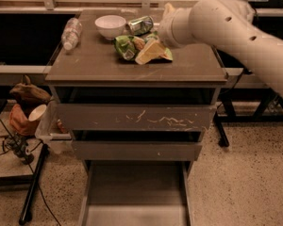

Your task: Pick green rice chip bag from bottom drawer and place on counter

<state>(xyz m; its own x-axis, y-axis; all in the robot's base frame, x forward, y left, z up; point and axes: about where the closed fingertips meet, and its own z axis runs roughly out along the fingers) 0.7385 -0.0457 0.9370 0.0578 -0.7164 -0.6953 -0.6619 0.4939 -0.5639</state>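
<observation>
The green rice chip bag lies crumpled on the counter, near its back middle. My gripper hovers at the bag's right side, on the end of the white arm that comes in from the upper right. It is open: one tan finger hangs over the bag and the other finger points up, away from it. The bottom drawer is pulled out below, and its floor is bare.
A white bowl and a shiny green can are right behind the bag. A clear plastic bottle lies at the counter's left edge. Two scratched drawer fronts sit above the open drawer. Clutter and cables lie on the floor at left.
</observation>
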